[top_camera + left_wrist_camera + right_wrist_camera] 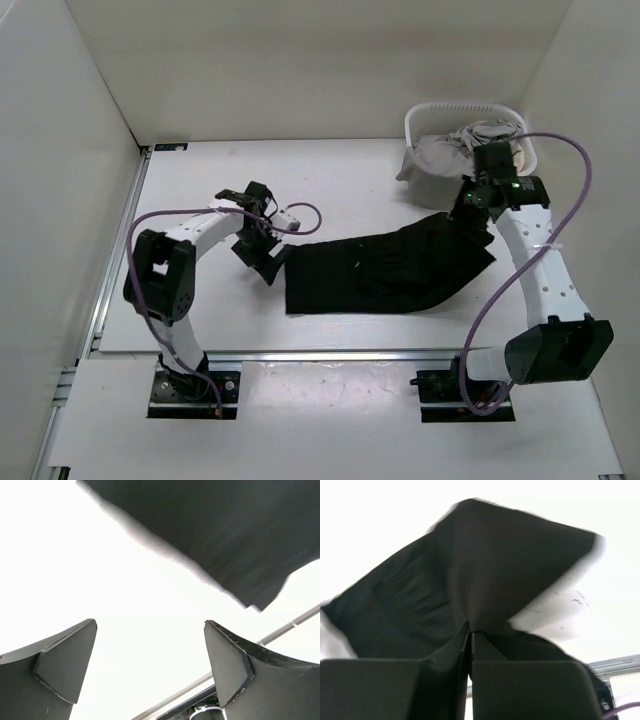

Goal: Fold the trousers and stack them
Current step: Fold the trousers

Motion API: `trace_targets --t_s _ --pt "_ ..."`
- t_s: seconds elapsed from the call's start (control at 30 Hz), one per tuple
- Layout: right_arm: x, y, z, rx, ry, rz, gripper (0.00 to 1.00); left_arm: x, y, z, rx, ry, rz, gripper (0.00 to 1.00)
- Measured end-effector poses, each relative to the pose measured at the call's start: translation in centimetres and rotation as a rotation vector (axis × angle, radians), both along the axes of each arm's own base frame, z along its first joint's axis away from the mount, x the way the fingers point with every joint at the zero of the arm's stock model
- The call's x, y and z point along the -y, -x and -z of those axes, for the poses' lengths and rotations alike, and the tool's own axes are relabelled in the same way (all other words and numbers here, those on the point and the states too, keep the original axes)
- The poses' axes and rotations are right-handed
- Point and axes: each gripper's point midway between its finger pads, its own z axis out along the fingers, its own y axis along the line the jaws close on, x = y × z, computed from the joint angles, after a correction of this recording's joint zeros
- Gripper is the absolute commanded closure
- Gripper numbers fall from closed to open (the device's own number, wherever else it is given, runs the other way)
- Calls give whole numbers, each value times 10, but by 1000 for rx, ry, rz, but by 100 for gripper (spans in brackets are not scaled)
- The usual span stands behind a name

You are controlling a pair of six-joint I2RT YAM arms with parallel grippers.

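1. Our right gripper (470,632) is clamped on the trousers (495,565). Its jaws meet with only a pinch of black cloth between them, and the fabric rises toward them like a tent. We judge that this hold is meant to lift one end so it can be folded over.
2. Our left gripper (150,627) is spread wide with nothing between its fingers (60,665), only bare table (100,570) below. The trousers' other end lies just ahead of it, apart from both fingers. We take it to be placed there ready to catch that end.
3. The cloth is soft, matte and limp. Creases fan out from the right pinch, and ahead of the left gripper the edge runs straight to a blunt corner.
4. Between the two grippers the trousers lie mostly flat as one long dark band, bending up toward the right one.
5. Just beyond the right gripper stands a white basket (440,108) with a slotted rim. A grey garment (435,165) spills over its near wall, close to the pinched end.
6. The table is smooth, pale and matte.
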Motion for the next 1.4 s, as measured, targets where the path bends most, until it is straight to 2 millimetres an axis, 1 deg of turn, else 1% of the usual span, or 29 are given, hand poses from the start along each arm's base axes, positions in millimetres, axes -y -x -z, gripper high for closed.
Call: trace_targets --t_s 0.03,0.07,0.1,0.13,0.17,0.2,0.23,0.27,0.3,0.37,0.43,0.47,0.53,0.57,0.6,0.63,0.7,0.83,0.93,1.0,1.1,1.13,1.2,1.23,1.27,1.3,1.33,1.37,1.4 --pt "-10 1 -9 9 26 -27 100 -1 4 10 -29 -12 -3 0" --pt "-25 1 -16 17 39 -71 100 -3 8 22 -66 -26 -6 0" --pt "-43 3 -22 16 52 -124 100 -3 11 31 -98 -34 -9 0" --pt "-64 4 -24 9 66 -176 100 -2 13 40 -129 -38 -14 0" --pt "-83 5 -23 -2 88 -220 100 -2 13 46 -158 -50 -24 0" --pt "-107 8 -18 -18 102 -269 100 1 12 45 -166 -41 -31 0" --pt "-129 11 -10 -43 122 -313 100 6 9 44 -165 -20 -34 0" --pt "-146 15 -1 -68 143 -349 100 10 6 44 -169 -2 -38 0" --pt "-168 21 11 -98 171 -392 100 14 4 43 -178 13 -45 0" --pt "-201 31 32 -156 220 -439 100 21 2 42 -192 47 -49 6" --pt "-234 34 48 -186 251 -469 100 26 -1 42 -202 70 -50 19" --pt "-251 32 54 -190 261 -477 100 29 -2 43 -206 82 -48 37" --pt "-286 28 64 -185 272 -488 100 35 -4 47 -218 109 -47 52" --pt "-303 24 68 -171 267 -490 100 37 -4 49 -229 119 -52 65" --pt "-316 24 71 -164 264 -494 100 38 -5 52 -233 133 -53 73" --pt "-326 24 73 -159 257 -498 100 39 -6 54 -240 143 -61 86" --pt "-337 28 76 -156 242 -504 100 41 -3 56 -262 170 -71 86" --pt "-348 34 77 -160 200 -511 100 46 6 56 -312 224 -75 86" --pt "-360 35 76 -146 165 -549 100 48 9 56 -345 259 -91 86" --pt "-371 36 74 -131 144 -589 100 48 9 57 -361 277 -103 86" --pt "-394 38 73 -109 97 -644 99 47 9 56 -374 291 -116 86" --pt "-399 41 75 -114 83 -661 96 47 9 56 -375 290 -121 82" --pt "-406 44 83 -131 66 -685 83 45 9 56 -380 285 -135 71" --pt "-409 47 88 -139 63 -700 69 43 8 55 -385 279 -151 61" --pt "-412 48 92 -142 58 -709 63 39 8 53 -394 268 -167 55" --pt "-413 49 95 -143 58 -723 58 35 8 52 -400 254 -184 52" --pt "-414 49 97 -141 60 -738 43 29 6 50 -402 234 -206 48" --pt "-416 50 100 -139 55 -747 40 20 2 50 -394 208 -226 44" --pt "-416 51 102 -140 57 -763 37 11 -2 48 -385 188 -250 44"
